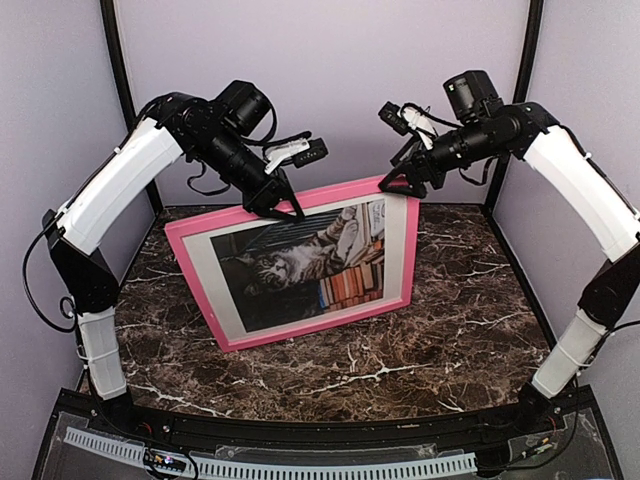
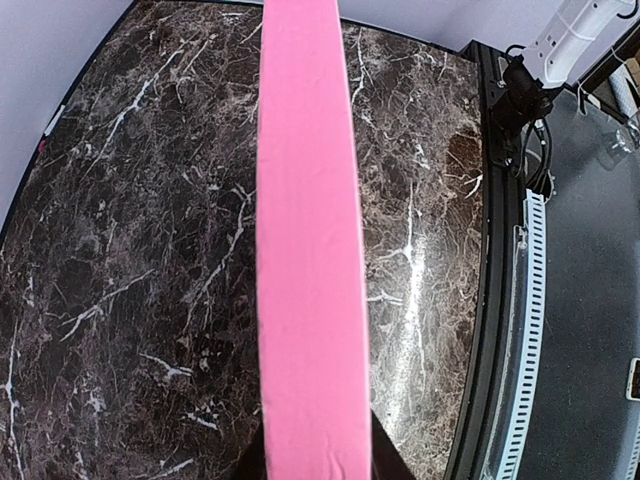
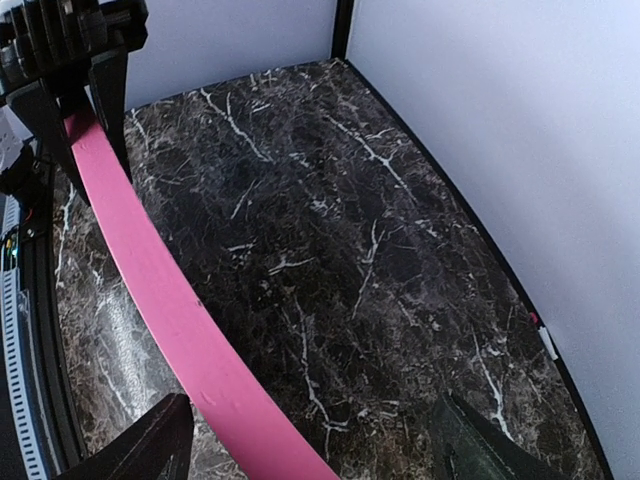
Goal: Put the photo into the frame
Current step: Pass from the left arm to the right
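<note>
I see the photo (image 1: 305,262), cat and stacked books, sitting inside the frame (image 1: 320,322) with its white border all round. The frame stands up over the middle of the worktop (image 1: 450,300), pink face toward the arm bases and top leaning away. My left claw (image 1: 278,205) is clamped on the top rail, which runs out between its fingers (image 2: 385,462) in the left wrist view. My right claw (image 1: 398,185) is at the top right corner, its fingers (image 3: 150,440) spread wide with the rail passing between them, not pinched.
</note>
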Available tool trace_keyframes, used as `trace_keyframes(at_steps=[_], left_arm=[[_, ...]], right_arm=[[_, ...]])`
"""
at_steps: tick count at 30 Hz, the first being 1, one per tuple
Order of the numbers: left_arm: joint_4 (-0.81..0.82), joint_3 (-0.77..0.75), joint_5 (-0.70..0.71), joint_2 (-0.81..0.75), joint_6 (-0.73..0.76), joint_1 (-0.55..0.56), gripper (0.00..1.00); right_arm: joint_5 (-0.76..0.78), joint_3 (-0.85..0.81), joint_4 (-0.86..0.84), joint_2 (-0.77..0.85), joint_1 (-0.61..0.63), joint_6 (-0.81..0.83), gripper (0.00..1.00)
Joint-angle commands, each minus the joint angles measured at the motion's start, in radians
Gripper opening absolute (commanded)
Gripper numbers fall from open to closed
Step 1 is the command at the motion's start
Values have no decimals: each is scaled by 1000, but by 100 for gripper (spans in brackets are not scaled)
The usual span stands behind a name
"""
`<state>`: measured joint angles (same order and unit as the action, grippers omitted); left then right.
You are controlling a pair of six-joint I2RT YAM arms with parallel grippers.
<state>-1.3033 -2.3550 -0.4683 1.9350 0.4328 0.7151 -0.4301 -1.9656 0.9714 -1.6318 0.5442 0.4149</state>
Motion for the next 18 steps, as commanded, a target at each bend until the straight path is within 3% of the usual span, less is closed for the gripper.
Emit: trace_keyframes(at_steps=[1, 6, 12, 18], left_arm=[[50, -6, 36, 49, 79, 27, 8], [51, -13, 77, 63, 83, 48, 10], [53, -13, 86, 73, 87, 56, 15], [55, -12, 93, 89, 92, 61, 18]], right_arm=[[2, -29, 103, -19, 43, 55, 82], [6, 11, 123, -20, 61, 50, 78], [10, -5, 155, -39, 73, 40, 60], [17, 14, 162, -43, 98, 38, 58]])
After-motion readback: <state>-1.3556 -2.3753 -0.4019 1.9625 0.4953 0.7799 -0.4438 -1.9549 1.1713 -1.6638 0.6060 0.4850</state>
